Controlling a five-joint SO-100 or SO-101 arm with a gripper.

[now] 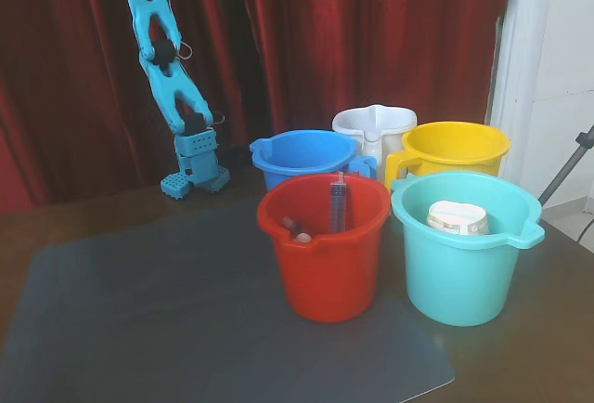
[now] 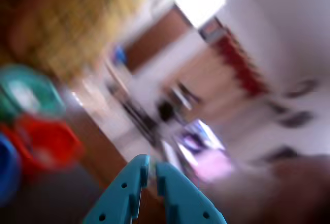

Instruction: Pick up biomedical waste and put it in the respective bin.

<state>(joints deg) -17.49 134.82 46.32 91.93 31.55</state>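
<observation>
No biomedical waste shows outside the red bin in either view. In the fixed view the turquoise arm (image 1: 172, 78) stands raised at the back left, and its gripper end runs out of the top edge. The blurred wrist view shows my gripper (image 2: 152, 163) at the bottom edge, its two turquoise fingers almost touching with nothing visible between them, pointing out over the room. The red bin (image 1: 325, 254) stands in the middle with an upright syringe (image 1: 338, 203) and small pinkish bits (image 1: 297, 232) inside. It appears as a red blur (image 2: 44, 144) at the left of the wrist view.
Around the red bin stand a teal bucket (image 1: 459, 264) holding a white tub (image 1: 457, 217), a blue bucket (image 1: 302, 157), a white one (image 1: 374, 129) and a yellow one (image 1: 450, 148). A dark grey mat (image 1: 167, 329) covers the table's front left.
</observation>
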